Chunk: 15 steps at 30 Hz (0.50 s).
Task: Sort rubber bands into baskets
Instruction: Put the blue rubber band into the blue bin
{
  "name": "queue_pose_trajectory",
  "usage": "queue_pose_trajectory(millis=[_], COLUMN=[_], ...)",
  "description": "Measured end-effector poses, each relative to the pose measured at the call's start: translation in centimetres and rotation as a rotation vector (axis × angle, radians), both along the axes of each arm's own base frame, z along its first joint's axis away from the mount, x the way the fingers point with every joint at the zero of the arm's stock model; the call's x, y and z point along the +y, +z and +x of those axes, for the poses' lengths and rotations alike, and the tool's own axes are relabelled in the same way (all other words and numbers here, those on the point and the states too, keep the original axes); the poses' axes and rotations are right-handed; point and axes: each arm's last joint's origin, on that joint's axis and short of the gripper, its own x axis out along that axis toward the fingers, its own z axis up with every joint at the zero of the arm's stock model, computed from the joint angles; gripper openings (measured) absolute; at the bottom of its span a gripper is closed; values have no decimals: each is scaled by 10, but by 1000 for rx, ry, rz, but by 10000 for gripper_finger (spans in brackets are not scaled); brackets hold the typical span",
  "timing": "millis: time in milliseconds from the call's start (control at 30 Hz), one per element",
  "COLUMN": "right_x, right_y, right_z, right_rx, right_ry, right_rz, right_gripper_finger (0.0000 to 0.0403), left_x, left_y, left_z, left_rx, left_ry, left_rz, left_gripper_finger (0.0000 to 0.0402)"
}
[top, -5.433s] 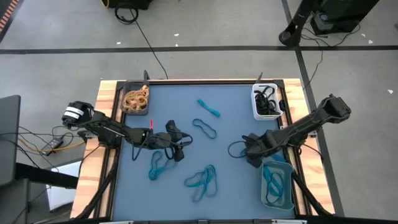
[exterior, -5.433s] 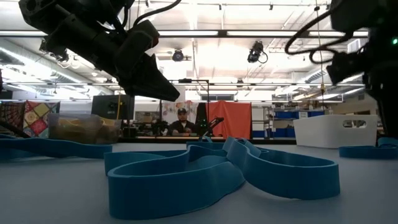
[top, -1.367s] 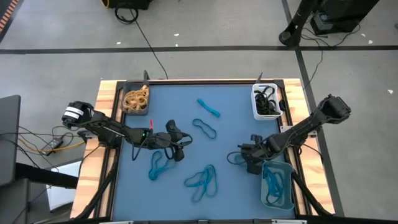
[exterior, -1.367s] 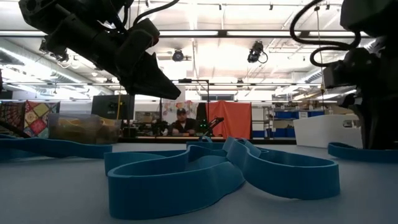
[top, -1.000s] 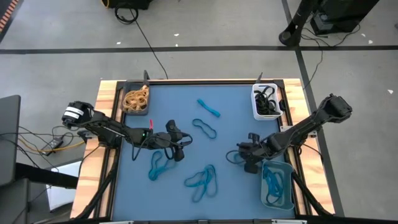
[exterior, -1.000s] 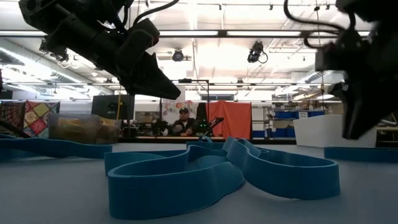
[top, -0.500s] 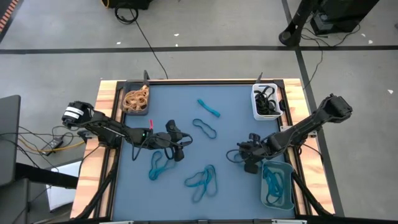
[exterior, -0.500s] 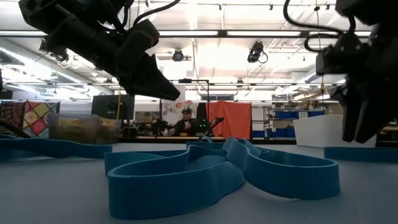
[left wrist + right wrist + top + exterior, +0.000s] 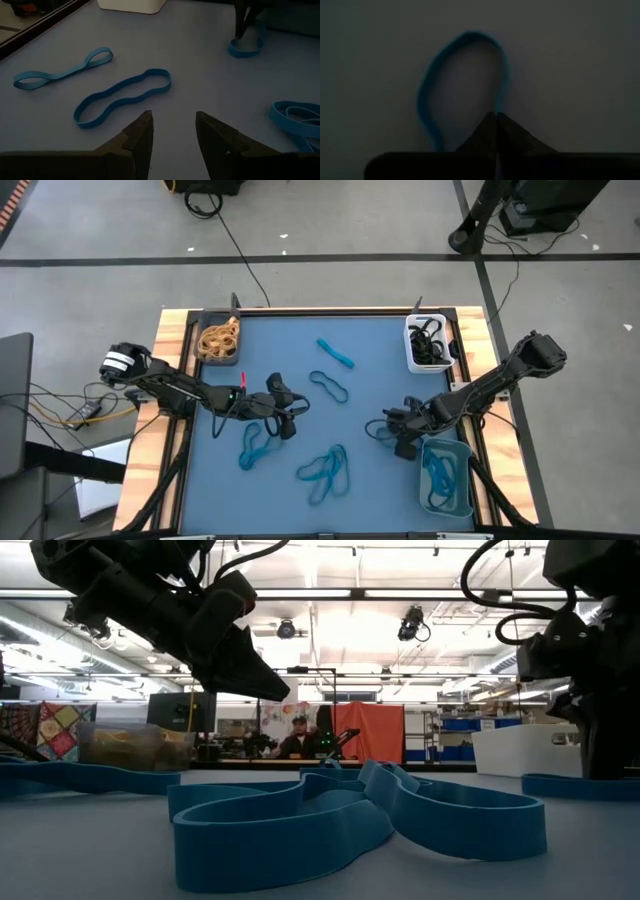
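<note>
Leftmost, the dark basket (image 9: 218, 340) at the far left corner holds tan rubber bands (image 9: 217, 337), and the left gripper (image 9: 288, 412) waits over the mat left of centre, its fingers (image 9: 141, 136) parted with nothing between them. Loose blue bands lie around it: a pair (image 9: 253, 445) near it on the near side, a tangle (image 9: 323, 468) near the mat's middle, a wavy loop (image 9: 329, 386) and a flat one (image 9: 336, 354) farther off. To the right, the right gripper (image 9: 392, 434) is down on the mat just beside the grey-teal basket (image 9: 446, 476), jaws pressed together on the near edge of a blue loop (image 9: 462, 85); whether the band is truly pinched or has slipped beside the tips I cannot say for sure. To do this step well, I judge the lift should go straight up and slowly, confirming the loop hangs from the tips, then a short carry right and near, releasing well inside the basket wall so the band does not drape over the rim. The white basket (image 9: 428, 344) at the far right holds black bands. Both wrist views show tips meeting on the band; the high view hides that contact but gives the baskets' layout, while the low view shows a person (image 9: 297, 736) seated far behind the table
</note>
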Motion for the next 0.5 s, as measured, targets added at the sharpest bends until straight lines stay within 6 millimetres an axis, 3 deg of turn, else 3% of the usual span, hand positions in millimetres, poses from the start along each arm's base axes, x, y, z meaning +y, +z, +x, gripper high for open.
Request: queue_pose_trajectory(millis=[233,500], right_x=[6,29], right_y=[7,56], right_z=[5,20], right_rx=[-4,-18], right_ry=[10,131], right_rz=[89,116], right_gripper_finger=[6,3], left_x=[0,0], left_y=[0,-2], left_z=[0,-1], left_rx=[2,25], left_ry=[-2,-3], left_rz=[4,10], left_gripper_finger=[151,151])
